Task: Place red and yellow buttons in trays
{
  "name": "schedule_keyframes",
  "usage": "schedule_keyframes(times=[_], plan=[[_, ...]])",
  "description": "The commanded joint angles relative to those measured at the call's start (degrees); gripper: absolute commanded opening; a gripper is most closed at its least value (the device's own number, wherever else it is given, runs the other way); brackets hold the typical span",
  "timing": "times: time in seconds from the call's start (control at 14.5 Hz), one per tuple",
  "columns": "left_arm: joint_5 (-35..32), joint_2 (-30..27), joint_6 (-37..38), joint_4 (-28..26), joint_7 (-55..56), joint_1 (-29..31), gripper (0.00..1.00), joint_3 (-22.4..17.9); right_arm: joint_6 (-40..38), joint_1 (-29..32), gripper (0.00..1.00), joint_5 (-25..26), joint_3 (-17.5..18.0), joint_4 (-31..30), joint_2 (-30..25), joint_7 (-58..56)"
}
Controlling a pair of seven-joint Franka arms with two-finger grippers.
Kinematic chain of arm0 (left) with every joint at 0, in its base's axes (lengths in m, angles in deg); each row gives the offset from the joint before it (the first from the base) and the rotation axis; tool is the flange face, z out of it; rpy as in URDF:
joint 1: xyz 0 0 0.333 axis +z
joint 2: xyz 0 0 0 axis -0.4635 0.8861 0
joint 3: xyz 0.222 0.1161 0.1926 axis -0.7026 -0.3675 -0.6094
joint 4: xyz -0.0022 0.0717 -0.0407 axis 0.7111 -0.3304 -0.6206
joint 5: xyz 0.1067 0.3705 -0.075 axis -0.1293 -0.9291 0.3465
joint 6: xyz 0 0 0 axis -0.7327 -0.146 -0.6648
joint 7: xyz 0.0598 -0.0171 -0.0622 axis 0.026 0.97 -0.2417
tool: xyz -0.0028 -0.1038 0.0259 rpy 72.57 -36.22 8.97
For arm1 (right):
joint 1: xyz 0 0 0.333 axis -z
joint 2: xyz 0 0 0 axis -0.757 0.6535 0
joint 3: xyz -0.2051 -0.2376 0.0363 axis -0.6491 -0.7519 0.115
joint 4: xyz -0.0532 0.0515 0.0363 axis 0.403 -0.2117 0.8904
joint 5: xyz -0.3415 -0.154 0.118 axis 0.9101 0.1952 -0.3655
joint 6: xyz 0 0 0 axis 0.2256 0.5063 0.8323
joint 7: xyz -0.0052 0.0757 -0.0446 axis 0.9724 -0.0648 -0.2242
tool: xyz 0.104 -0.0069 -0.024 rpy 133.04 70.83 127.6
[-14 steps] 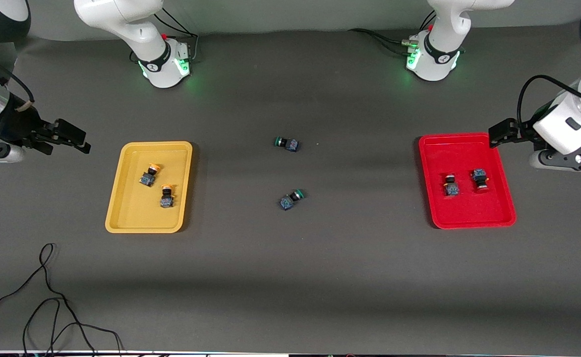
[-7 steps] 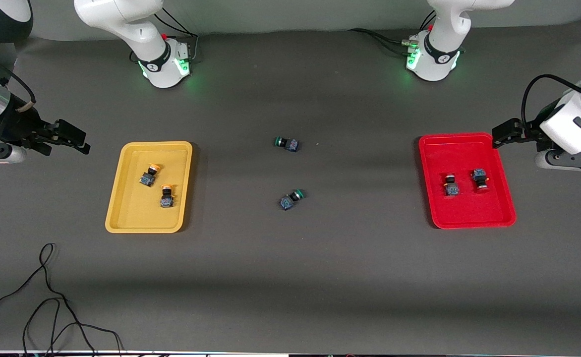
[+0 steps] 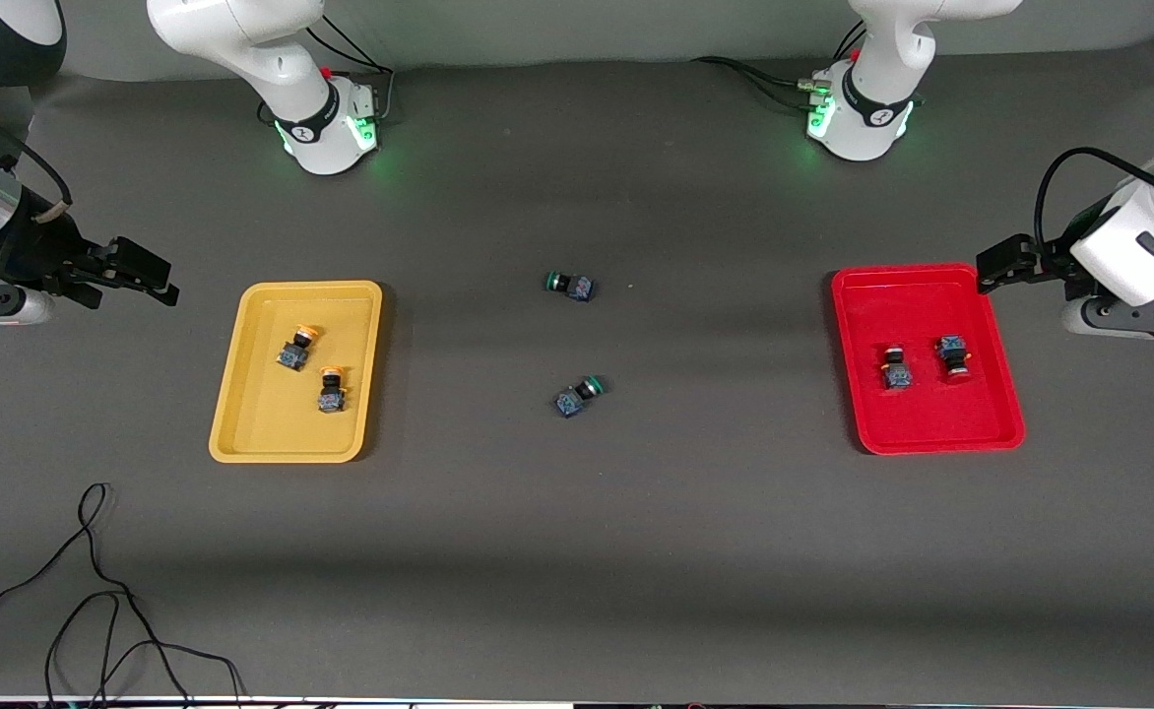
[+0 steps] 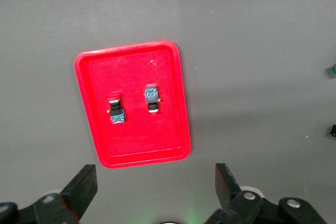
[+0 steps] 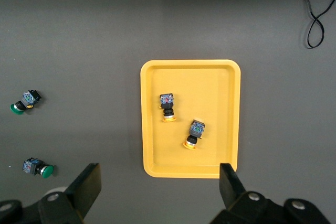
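Observation:
The yellow tray holds two yellow-capped buttons. The red tray holds two red-capped buttons. My left gripper is open and empty, over the table by the red tray's edge at the left arm's end. My right gripper is open and empty, over the table beside the yellow tray at the right arm's end. The left wrist view shows the red tray past the gripper. The right wrist view shows the yellow tray past the gripper.
Two green-capped buttons lie on the dark mat midway between the trays, both also in the right wrist view. A black cable loops on the table near the front camera at the right arm's end.
My left gripper has not moved. The right gripper, trays and buttons have not moved.

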Motion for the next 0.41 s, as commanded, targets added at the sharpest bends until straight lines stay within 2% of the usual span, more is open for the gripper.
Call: schedule_keyframes(times=[0.0, 0.35], plan=[[-0.39, -0.71, 0.94, 0.12, 0.54, -0.53, 1.0, -0.71, -1.14, -0.1, 1.0, 1.06, -0.1, 1.11, 0.66, -1.15], [-1.36, -0.71, 1.47, 0.03, 0.8, -0.61, 1.0, -0.71, -1.14, -0.1, 1.0, 1.41, -0.1, 0.93, 0.84, -1.23]])
